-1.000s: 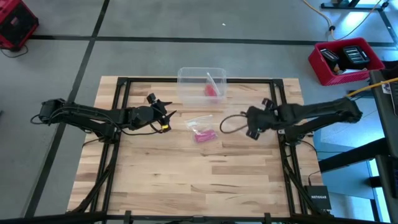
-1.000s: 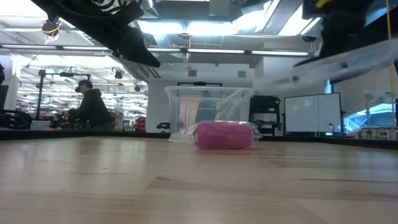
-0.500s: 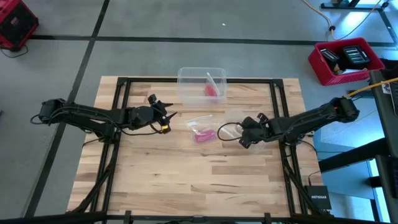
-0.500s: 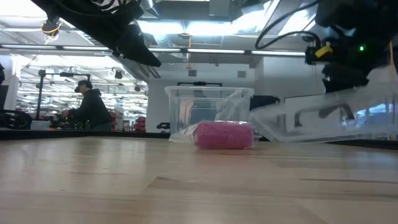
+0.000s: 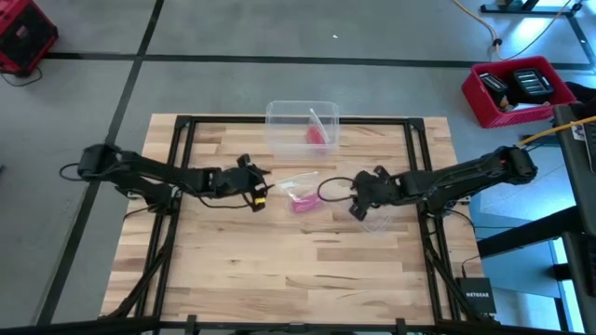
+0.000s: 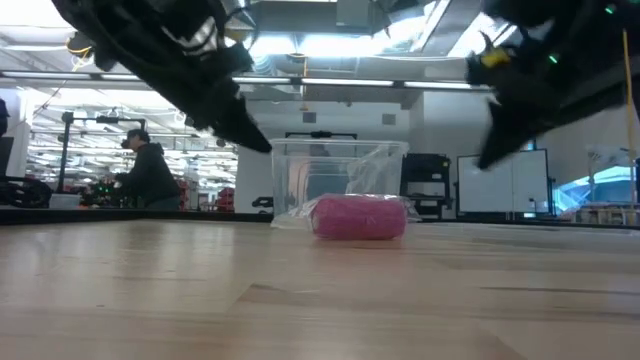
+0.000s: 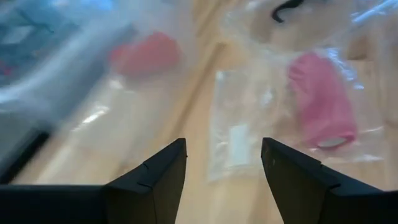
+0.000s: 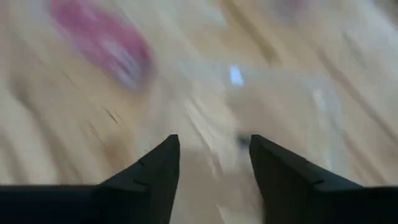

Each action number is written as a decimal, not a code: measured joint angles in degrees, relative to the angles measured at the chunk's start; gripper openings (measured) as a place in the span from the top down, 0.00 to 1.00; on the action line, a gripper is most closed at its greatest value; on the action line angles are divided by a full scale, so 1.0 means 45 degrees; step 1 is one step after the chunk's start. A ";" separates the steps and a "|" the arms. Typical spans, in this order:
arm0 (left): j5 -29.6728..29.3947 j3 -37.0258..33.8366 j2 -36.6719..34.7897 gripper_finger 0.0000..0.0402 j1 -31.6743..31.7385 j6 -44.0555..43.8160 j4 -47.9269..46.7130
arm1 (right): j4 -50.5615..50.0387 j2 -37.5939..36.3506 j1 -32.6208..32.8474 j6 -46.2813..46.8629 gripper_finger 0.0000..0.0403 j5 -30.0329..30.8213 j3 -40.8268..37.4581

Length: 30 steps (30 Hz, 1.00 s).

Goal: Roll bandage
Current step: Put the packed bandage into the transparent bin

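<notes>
Dark fingers of the left gripper (image 5: 261, 186) stand apart with nothing between them, hovering well above the table (image 5: 279, 279) at about 9 o'clock from the bandage (image 5: 304, 201). In the left wrist view those fingers (image 7: 155, 180) frame a clear plastic wrapper (image 7: 239, 134) lying flat, with the pink roll just beyond it.

The right gripper (image 5: 355, 197) hangs at 3 o'clock from the bandage, its fingers (image 8: 158, 171) parted and empty over a flat clear plastic piece on the table.

The bandage is a short pink cylinder lying on its side near the table's centre, wrapped in crinkled clear film, between the two grippers and touching neither. At 12 o'clock from it, by the far edge, stands a clear plastic box (image 5: 300, 124) holding another pink item (image 5: 318, 136). A person (image 6: 145, 170) stands in the room behind in the low view.
</notes>
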 joint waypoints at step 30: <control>0.1351 0.0010 0.5200 0.50 -0.0661 -0.2672 0.3545 | 1.2683 0.6623 -0.4646 0.0631 0.46 -0.6906 -0.0450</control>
